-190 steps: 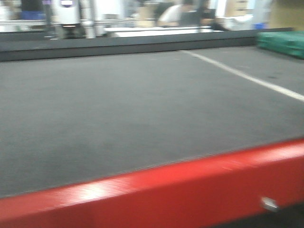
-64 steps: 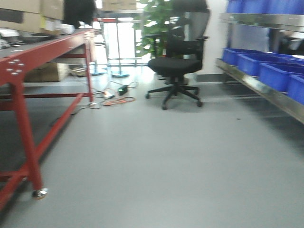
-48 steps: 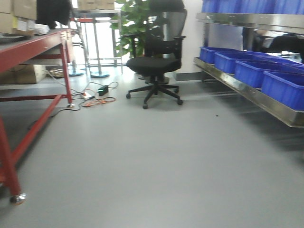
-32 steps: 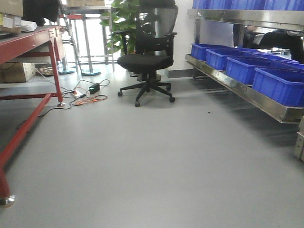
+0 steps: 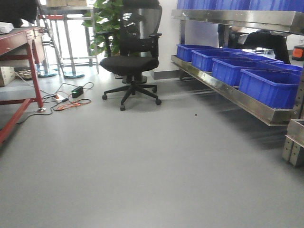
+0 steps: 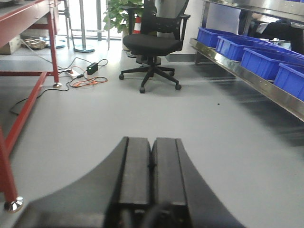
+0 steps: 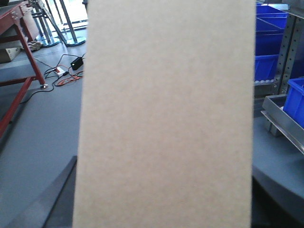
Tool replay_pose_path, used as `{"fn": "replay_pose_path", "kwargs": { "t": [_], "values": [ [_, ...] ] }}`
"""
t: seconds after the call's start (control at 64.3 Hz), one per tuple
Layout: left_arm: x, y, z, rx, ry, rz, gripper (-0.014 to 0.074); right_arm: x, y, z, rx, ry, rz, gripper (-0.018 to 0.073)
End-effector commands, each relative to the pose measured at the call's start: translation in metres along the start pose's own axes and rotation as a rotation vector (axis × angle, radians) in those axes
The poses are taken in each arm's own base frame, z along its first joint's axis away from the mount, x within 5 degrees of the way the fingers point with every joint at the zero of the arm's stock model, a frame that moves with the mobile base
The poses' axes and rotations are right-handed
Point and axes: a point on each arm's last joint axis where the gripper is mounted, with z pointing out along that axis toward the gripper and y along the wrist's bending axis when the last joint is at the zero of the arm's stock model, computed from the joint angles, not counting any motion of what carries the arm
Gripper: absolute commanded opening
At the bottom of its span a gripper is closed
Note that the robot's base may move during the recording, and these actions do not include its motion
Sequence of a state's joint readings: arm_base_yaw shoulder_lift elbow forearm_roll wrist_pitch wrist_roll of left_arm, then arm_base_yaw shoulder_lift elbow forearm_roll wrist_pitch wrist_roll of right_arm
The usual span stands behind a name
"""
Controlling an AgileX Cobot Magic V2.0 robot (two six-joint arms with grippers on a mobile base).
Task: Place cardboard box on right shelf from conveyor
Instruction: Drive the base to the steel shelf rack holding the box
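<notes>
The tan cardboard box [image 7: 166, 109] fills most of the right wrist view, standing upright. My right gripper [image 7: 164, 173] is shut on it, and only the dark fingers [image 7: 52, 199] at its lower left and lower right show. The right shelf [image 5: 228, 92] is a shiny steel rack along the right side, also seen as a steel shelf [image 6: 266, 85] from the left wrist. Of the conveyor only the red frame [image 5: 19, 38] shows at the far left; its belt is out of view. My left gripper [image 6: 151, 140] is shut and empty, pointing over the floor.
Blue bins [image 5: 266, 85] line the shelf. A black office chair [image 5: 130, 61] stands ahead, a plant [image 5: 107, 19] behind it. Cables and a power strip [image 5: 66, 99] lie on the floor by the red frame. A perforated steel upright [image 5: 298, 90] and low steel tray [image 7: 280, 118] are at right.
The front view has swung from the conveyor belt round to the right. The chair and red frame have slid left in view, and the shelf with blue bins has come nearer.
</notes>
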State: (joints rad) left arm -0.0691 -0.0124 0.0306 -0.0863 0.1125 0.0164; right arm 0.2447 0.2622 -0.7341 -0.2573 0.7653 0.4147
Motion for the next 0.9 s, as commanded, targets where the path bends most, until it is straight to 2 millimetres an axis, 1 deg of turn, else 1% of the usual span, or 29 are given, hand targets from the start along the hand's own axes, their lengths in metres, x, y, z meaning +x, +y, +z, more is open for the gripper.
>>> {"fn": "replay_pose_path", "kwargs": {
  "t": [0.0,0.886],
  "values": [
    [-0.0093,0.0000,-0.0016,0.001,-0.100,-0.010,-0.0119,-0.0159,0.0038,-0.0027,-0.028,-0.112,-0.020,0.0161],
    [-0.0093,0.0000,-0.0016,0.001,-0.100,-0.010,-0.0119,-0.0159,0.0038,-0.0027,-0.028,-0.112,-0.020,0.0161]
  ]
}}
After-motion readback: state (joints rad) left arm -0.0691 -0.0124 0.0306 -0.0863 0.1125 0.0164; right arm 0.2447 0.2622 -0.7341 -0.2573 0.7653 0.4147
